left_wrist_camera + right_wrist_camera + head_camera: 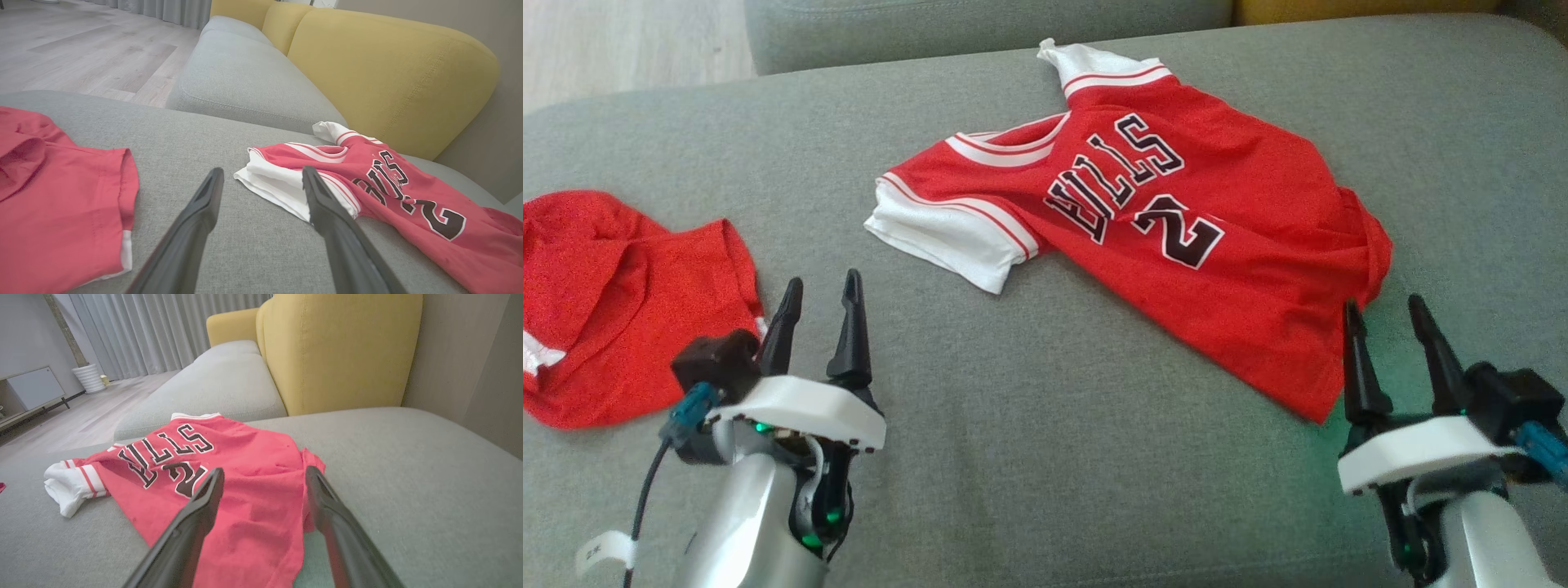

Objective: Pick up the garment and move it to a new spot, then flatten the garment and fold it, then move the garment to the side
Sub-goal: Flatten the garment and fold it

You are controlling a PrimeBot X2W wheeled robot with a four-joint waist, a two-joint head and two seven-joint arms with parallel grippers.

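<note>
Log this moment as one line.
jersey: rumpled on sofa, unfolded | left gripper: jaws open, empty | right gripper: jaws open, empty, by jersey hem | other red garment: left

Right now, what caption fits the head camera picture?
Left gripper and right gripper, both open, point toward a red jersey on the grey sofa; a second red garment lies far left.

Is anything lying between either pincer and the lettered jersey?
Nothing visible. Only bare grey cushion separates the open left pincer from the jersey; the open right pincer sits at its hem.
</note>
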